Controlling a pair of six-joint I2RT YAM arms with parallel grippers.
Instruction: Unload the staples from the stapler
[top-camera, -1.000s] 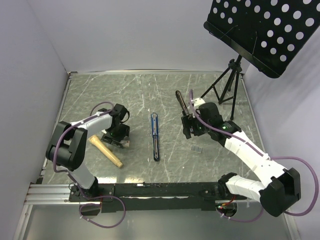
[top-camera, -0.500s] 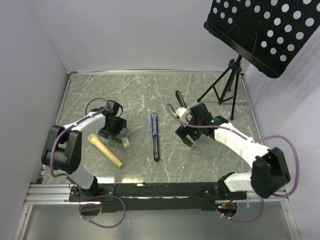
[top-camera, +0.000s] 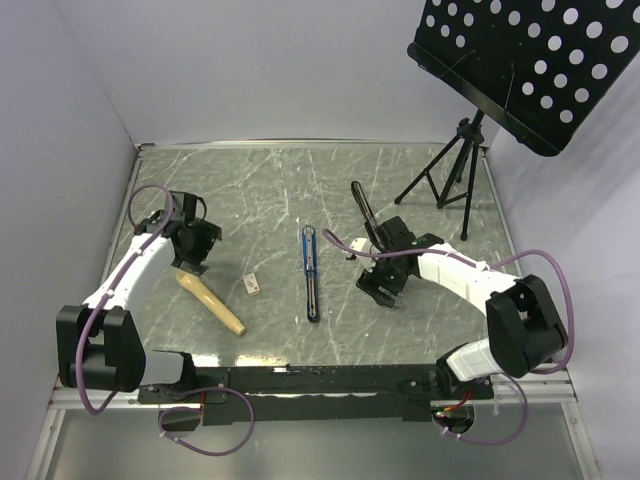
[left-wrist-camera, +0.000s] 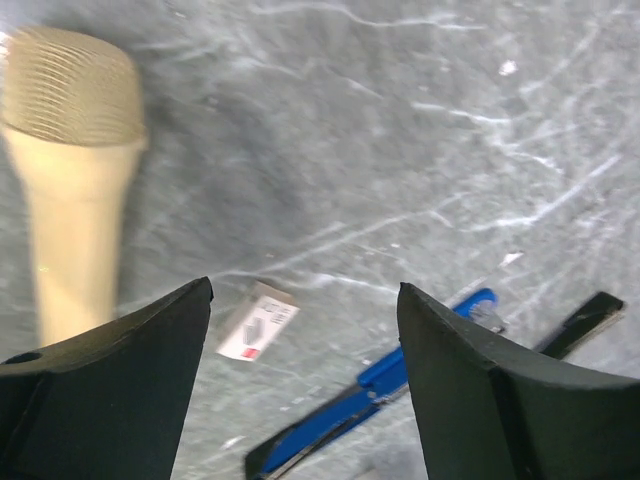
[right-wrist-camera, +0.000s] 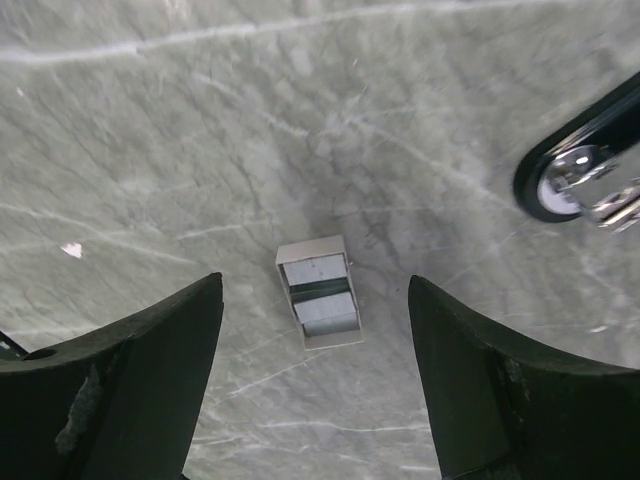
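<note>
The blue stapler (top-camera: 311, 270) lies swung open and flat on the marble table top, pointing away from the arms; the left wrist view shows its blue arm (left-wrist-camera: 395, 385). I cannot tell whether its rail holds staples. My left gripper (top-camera: 190, 262) hangs open and empty well to the stapler's left, and nothing sits between its jaws (left-wrist-camera: 305, 285). My right gripper (top-camera: 385, 290) is open to the stapler's right. It hovers over a small open box of grey staple strips (right-wrist-camera: 320, 292), with its fingers apart from the box.
A beige microphone-shaped object (top-camera: 210, 302) lies at the front left. A small white staple box (top-camera: 252, 285) lies between it and the stapler. An all-black stapler (top-camera: 363, 208) lies behind my right gripper. A tripod music stand (top-camera: 455, 170) occupies the back right corner.
My left gripper has pulled back to the left, away from the small white box. My right gripper has moved from the black stapler down over the open staple box, jaws narrowing slightly.
</note>
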